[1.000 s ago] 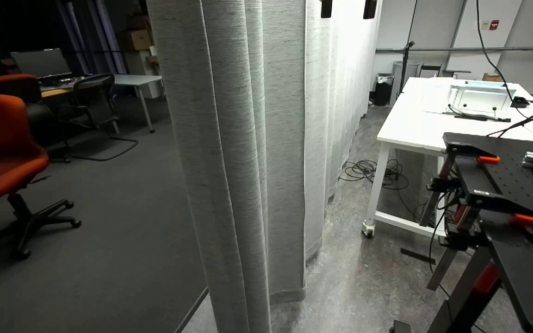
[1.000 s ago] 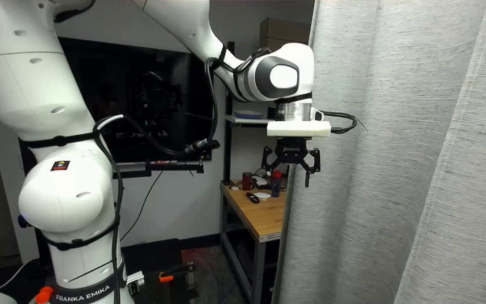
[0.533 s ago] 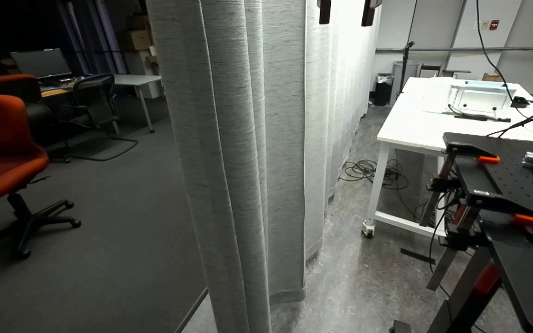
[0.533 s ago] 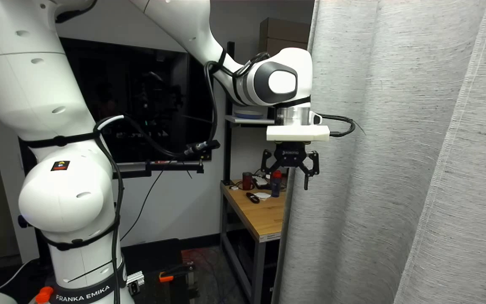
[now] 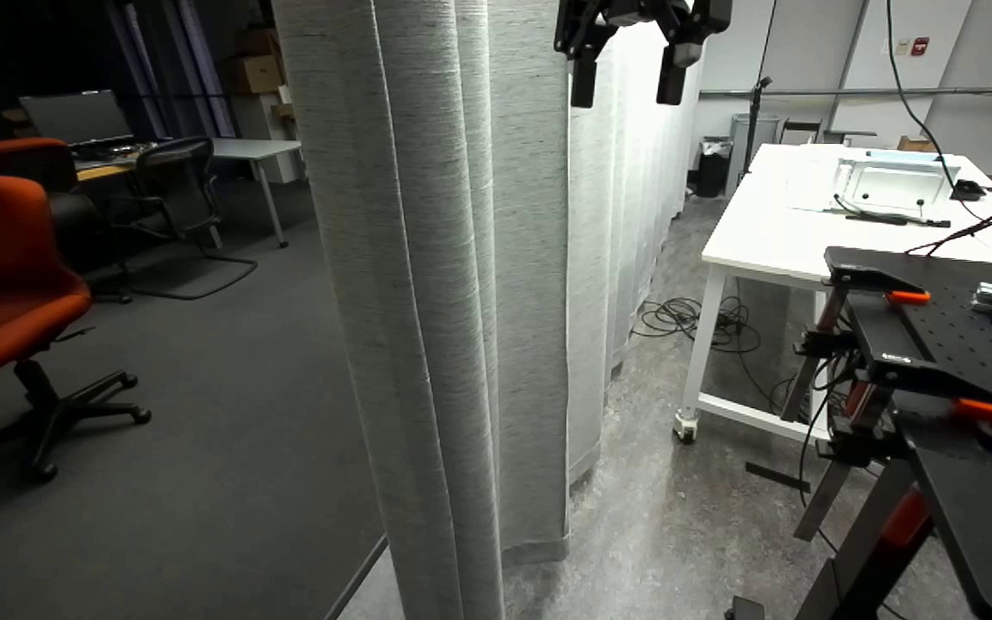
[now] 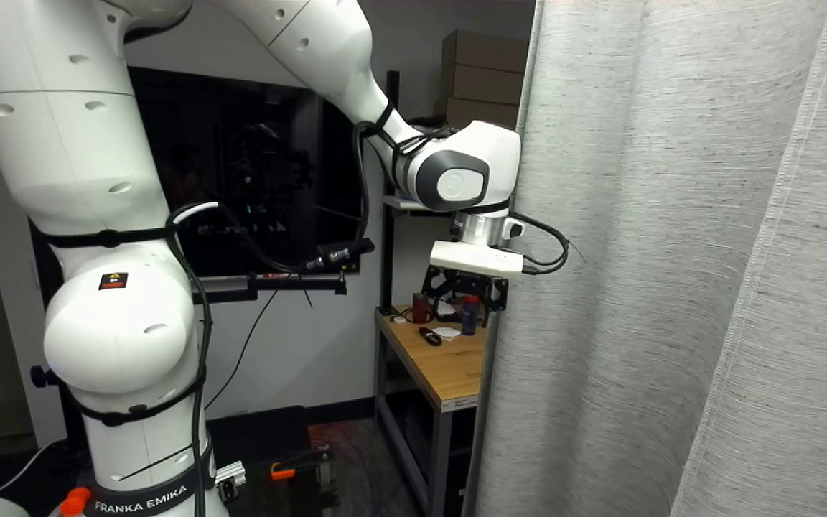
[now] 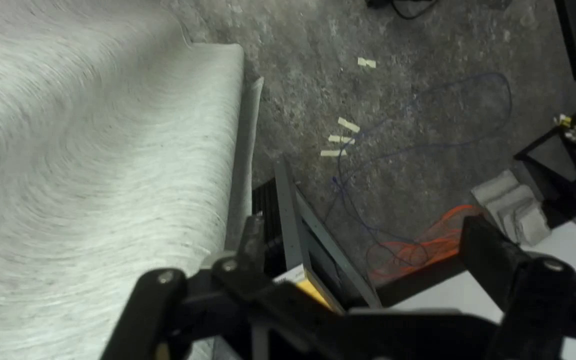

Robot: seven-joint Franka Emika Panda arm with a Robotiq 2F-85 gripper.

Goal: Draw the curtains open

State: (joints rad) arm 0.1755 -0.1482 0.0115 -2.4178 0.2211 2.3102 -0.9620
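The curtains are tall pale grey-white pleated fabric. They hang down the middle of an exterior view [image 5: 530, 258] and fill the right side of an exterior view [image 6: 643, 287]. Their free edge runs beside the wooden desk. In the wrist view the curtains [image 7: 133, 165] fill the left side, with the folded edge close to the left finger. My gripper [image 5: 627, 90] is open with nothing between its fingers; it also shows in an exterior view [image 6: 464, 314] at the curtain's free edge, and in the wrist view [image 7: 368, 235]. I cannot tell whether a finger touches the fabric.
A wooden desk [image 6: 449, 366] with a bottle and mug stands behind the gripper. A wall screen [image 6: 241, 172] is behind the arm. A white table [image 5: 746, 215] and a black clamped table [image 5: 970, 340] stand beside the curtains. Coiled cables [image 5: 694, 319] lie on the floor.
My gripper has come down and shifted toward the curtain's free edge, and its wrist has turned and tilted. The fingers stay open. The curtains look unmoved.
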